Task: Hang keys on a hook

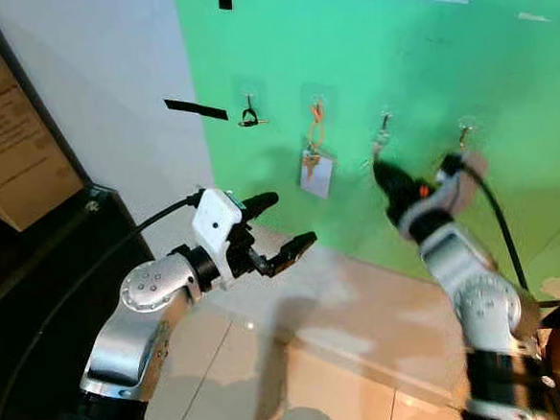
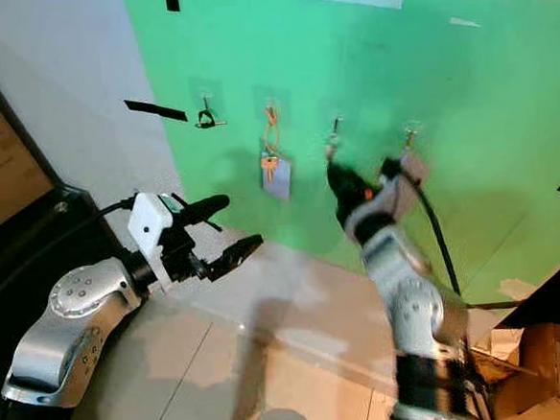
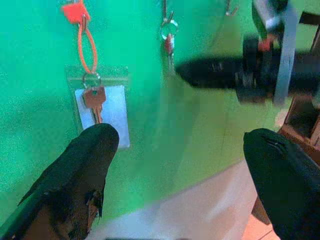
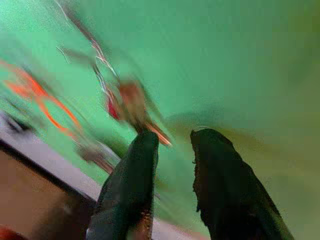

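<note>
A green board (image 1: 424,75) leans against a pale wall, with a row of small hooks stuck across it. The leftmost hook (image 1: 248,116) is dark and sits near a strip of black tape (image 1: 196,109). The next hook (image 1: 317,105) holds an orange loop (image 1: 316,126) from which a copper key (image 3: 94,98) hangs in front of a clear tag (image 1: 316,174). On the third hook (image 1: 384,120) hangs a key ring (image 3: 169,31) with a small red and silver key; this is where the keys are, already on the hook. A fourth hook (image 1: 465,130) sits further right.

The right gripper (image 1: 381,172) is raised to the board, its tip just below the third hook and close to the hanging keys. In the right wrist view, which is blurred, its fingers (image 4: 132,180) stand a narrow gap apart with nothing between them, and the red key (image 4: 125,107) shows just beyond their tips.

The left gripper (image 1: 281,224) is held out in front of the board, well below and left of the orange loop. Its fingers (image 3: 80,165) are spread wide and hold nothing.

A cardboard box (image 1: 11,142) rests on a black surface (image 1: 35,275) at the far left. The floor (image 1: 300,362) is pale tile.
</note>
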Robot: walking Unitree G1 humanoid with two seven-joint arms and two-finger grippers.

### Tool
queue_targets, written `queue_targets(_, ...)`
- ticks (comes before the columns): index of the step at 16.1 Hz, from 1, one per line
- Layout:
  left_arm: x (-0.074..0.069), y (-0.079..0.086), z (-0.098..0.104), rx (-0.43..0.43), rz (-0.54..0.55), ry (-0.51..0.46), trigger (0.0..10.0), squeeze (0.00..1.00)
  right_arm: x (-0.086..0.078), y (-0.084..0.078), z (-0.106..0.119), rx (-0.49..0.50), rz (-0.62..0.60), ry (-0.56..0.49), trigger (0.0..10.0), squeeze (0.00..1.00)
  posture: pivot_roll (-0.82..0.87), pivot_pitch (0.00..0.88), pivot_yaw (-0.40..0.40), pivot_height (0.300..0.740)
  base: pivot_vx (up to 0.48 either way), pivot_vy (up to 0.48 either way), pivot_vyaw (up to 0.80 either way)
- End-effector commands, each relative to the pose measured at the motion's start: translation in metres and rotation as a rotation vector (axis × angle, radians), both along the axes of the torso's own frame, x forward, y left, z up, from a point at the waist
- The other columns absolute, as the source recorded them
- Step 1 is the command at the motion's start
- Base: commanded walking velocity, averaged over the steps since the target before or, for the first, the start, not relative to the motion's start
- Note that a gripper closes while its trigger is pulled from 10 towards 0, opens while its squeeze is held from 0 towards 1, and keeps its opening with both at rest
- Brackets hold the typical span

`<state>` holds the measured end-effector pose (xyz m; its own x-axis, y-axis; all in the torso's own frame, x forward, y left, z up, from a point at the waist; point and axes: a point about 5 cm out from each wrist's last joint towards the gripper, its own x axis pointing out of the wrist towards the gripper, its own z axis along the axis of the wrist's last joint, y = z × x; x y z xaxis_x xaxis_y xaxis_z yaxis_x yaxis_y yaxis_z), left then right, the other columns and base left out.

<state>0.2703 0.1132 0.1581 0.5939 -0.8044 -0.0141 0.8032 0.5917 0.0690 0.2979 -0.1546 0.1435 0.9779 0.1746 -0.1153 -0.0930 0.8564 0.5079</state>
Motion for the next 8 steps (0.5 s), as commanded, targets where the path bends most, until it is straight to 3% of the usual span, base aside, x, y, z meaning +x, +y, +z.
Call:
queue_targets(1, 0.0, 0.003, 0.007, -0.018, 0.023, -0.023, 10.0, 0.24, -0.007, 0.004, -0.001, -0.119, 0.041, -0.019, 10.0, 1.0, 0.0, 0.0, 0.025, 0.74, 0.0, 0.0, 0.0)
queue_targets(2, 0.001, 0.007, 0.005, -0.003, 0.06, -0.022, 10.0, 0.23, -0.014, 0.002, -0.002, -0.16, 0.055, -0.041, 10.0, 1.0, 0.0, 0.0, 0.026, 0.74, 0.0, 0.0, 0.0)
queue_targets(3, 0.004, 0.019, -0.003, 0.051, 0.179, -0.029, 10.0, 0.23, -0.028, -0.004, 0.0, -0.292, 0.042, -0.094, 10.0, 1.0, -0.01, 0.0, 0.028, 0.74, 0.0, 0.0, 0.0)
queue_targets(4, 0.005, 0.022, -0.005, 0.063, 0.212, -0.035, 10.0, 0.23, -0.032, -0.006, 0.0, -0.34, 0.031, -0.098, 10.0, 1.0, -0.01, 0.0, 0.028, 0.74, 0.0, 0.0, 0.0)
queue_targets(6, 0.002, 0.037, -0.016, 0.138, 0.336, -0.04, 10.0, 0.23, -0.055, -0.016, -0.011, -0.595, -0.005, -0.066, 10.0, 1.0, -0.02, 0.0, 0.03, 0.74, 0.0, 0.0, -0.79)
queue_targets(8, 0.0, 0.042, -0.019, 0.112, 0.451, -0.023, 10.0, 0.23, -0.072, -0.016, -0.013, -0.555, -0.055, -0.085, 10.0, 1.0, -0.02, 0.0, 0.033, 0.74, 0.0, 0.0, -0.79)
